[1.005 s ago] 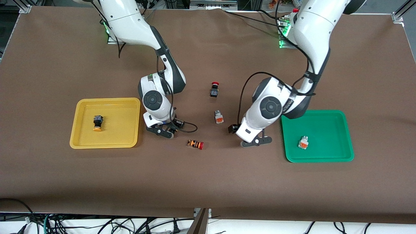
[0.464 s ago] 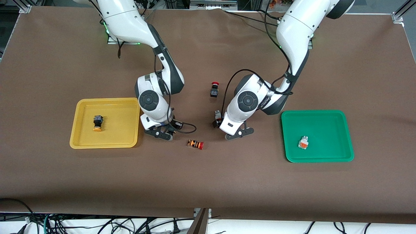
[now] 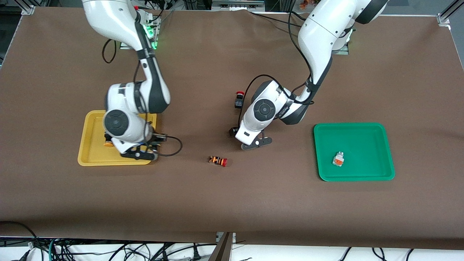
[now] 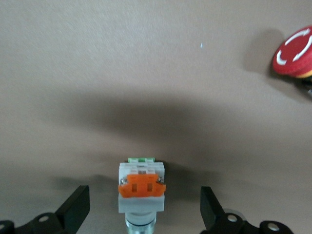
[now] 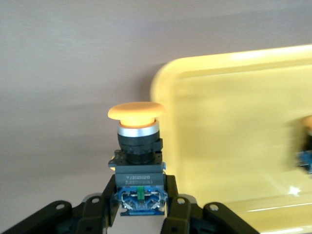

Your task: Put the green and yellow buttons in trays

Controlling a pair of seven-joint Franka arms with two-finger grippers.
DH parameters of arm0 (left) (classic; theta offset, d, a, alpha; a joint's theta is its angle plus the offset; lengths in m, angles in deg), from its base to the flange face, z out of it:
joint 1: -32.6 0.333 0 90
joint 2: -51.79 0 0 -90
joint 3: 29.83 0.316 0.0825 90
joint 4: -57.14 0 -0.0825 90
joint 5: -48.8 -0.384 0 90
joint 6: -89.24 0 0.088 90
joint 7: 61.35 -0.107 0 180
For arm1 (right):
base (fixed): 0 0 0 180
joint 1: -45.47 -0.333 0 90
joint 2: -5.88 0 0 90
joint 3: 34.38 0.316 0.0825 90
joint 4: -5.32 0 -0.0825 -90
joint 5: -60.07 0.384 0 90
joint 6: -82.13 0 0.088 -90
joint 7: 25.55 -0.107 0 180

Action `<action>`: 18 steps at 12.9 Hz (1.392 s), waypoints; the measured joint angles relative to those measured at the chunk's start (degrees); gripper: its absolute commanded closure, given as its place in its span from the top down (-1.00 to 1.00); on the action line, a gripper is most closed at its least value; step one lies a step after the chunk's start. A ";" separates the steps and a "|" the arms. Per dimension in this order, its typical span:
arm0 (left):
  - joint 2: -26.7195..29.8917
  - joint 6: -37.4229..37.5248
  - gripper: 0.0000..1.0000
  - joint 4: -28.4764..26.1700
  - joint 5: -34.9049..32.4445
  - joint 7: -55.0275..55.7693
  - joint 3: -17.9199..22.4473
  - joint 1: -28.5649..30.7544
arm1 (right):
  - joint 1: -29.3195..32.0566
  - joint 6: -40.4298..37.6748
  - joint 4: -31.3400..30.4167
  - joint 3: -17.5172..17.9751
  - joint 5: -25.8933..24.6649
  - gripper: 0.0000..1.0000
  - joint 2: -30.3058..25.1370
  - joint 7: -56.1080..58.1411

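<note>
Holding a yellow-capped button (image 5: pixel 137 155) between closed jaws, the right gripper (image 3: pixel 139 154) hangs over the yellow tray (image 3: pixel 92 155), where another yellow-capped button (image 3: pixel 107 140) lies. On the worktop (image 3: pixel 232 203), the left gripper (image 3: pixel 253 143) hovers, jaws apart, over a white button (image 4: pixel 141 190). Another white button (image 3: pixel 338 159) lies in the green tray (image 3: pixel 377 134).

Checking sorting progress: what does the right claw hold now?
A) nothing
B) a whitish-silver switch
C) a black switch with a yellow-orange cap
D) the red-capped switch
C: the right wrist view shows the right claw shut on the black switch with a yellow-orange cap, beside the yellow tray.
</note>
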 measured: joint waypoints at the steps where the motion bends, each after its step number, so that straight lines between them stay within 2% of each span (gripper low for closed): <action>1: -0.28 -0.04 -0.46 -0.01 0.00 0.00 0.00 -0.29 | 0.21 -0.83 -0.84 -1.94 0.06 -0.97 0.00 4.17; 2: -0.53 -0.11 -0.77 -0.02 0.00 0.01 0.00 -0.51 | 0.64 -0.98 -2.05 -3.09 0.14 -0.97 0.00 7.28; 3: -0.70 -0.13 -0.96 -0.07 0.00 0.02 0.00 -0.59 | 1.41 -0.95 -3.50 -3.59 0.17 -0.97 0.04 9.99; 8: -0.10 2.28 -0.95 0.12 0.00 -0.01 0.85 -0.24 | 6.35 -0.78 -8.67 -3.65 2.21 -0.97 0.48 20.33; 13: 6.40 17.36 -0.88 1.13 -1.77 -4.86 4.21 2.28 | 6.12 1.71 -10.91 -2.70 4.54 -0.94 1.77 20.60; 14: 8.00 20.80 -0.88 1.18 -2.26 -8.72 4.41 4.31 | 6.10 2.25 -11.26 -2.60 4.59 -0.83 2.13 20.60; 15: 9.36 23.72 -0.83 1.18 -2.34 -13.47 4.51 6.87 | 6.10 2.71 -11.44 -2.42 4.65 -0.21 2.43 20.60; 16: 10.38 25.90 -0.83 1.16 -2.91 -18.21 4.64 9.62 | 6.09 3.04 -11.47 -2.27 4.66 0.85 2.52 20.60; 17: 10.84 27.17 -0.82 1.14 -4.70 -22.09 4.79 12.02 | 6.06 3.23 -11.41 -2.25 4.66 1.00 2.45 20.60; 18: 10.92 27.66 -0.81 1.09 -7.23 -25.82 4.93 14.24 | 6.06 3.40 -11.25 -2.23 4.69 1.00 2.43 20.61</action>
